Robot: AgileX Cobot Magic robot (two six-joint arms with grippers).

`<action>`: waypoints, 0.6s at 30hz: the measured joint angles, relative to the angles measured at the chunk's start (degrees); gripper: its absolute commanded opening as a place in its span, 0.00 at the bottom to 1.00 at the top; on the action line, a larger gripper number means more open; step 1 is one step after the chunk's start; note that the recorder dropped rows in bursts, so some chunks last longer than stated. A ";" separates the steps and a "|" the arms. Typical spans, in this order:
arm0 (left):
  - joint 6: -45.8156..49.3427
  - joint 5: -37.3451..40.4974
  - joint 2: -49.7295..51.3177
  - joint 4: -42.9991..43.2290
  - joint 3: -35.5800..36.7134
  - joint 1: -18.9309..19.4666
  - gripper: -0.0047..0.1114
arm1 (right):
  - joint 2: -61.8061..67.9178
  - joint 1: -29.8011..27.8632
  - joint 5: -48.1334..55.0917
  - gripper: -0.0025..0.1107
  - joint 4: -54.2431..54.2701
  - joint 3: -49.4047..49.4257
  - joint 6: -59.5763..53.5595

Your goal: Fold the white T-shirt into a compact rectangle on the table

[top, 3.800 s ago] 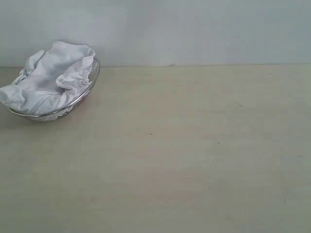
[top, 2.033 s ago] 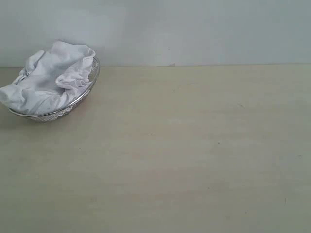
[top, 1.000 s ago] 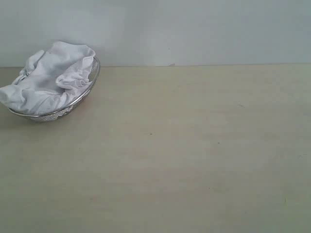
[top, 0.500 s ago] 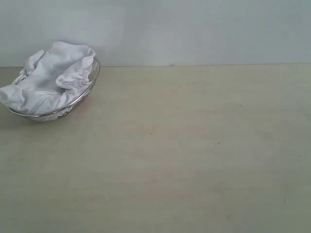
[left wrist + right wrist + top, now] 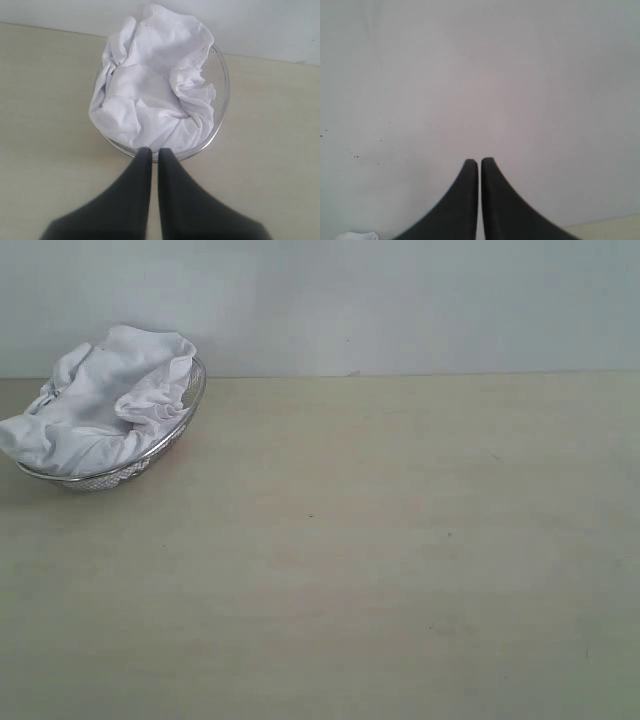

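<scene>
The white T-shirt (image 5: 105,405) lies crumpled in a silver wire-mesh basket (image 5: 190,405) at the far left of the table (image 5: 380,560). Its lettering and neck tag are hidden in the folds. In the left wrist view the T-shirt (image 5: 155,100) fills the basket (image 5: 220,85), and my left gripper (image 5: 151,150) hangs shut just short of the basket's near rim, holding nothing. My right gripper (image 5: 479,161) is shut and empty, facing a plain pale wall. Neither gripper shows in the exterior view.
A pale wall (image 5: 400,300) runs along the table's far edge. A small white scrap (image 5: 357,236) and a strip of the table (image 5: 605,230) sit at the lower edge of the right wrist view.
</scene>
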 measured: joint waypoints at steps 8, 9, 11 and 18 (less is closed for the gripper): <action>0.00 -0.23 0.00 0.00 0.00 0.00 0.08 | 0.00 0.00 0.00 0.02 0.00 0.00 0.00; 0.00 -0.77 0.00 0.00 0.00 0.00 0.08 | 0.00 0.00 0.00 0.02 0.00 0.00 0.00; 0.00 -2.33 0.03 0.00 0.00 0.00 0.08 | 0.00 0.00 0.00 0.02 0.00 0.00 0.00; 0.00 -5.61 2.81 0.00 -0.04 0.00 0.08 | 0.00 0.00 0.00 0.02 0.00 0.00 0.00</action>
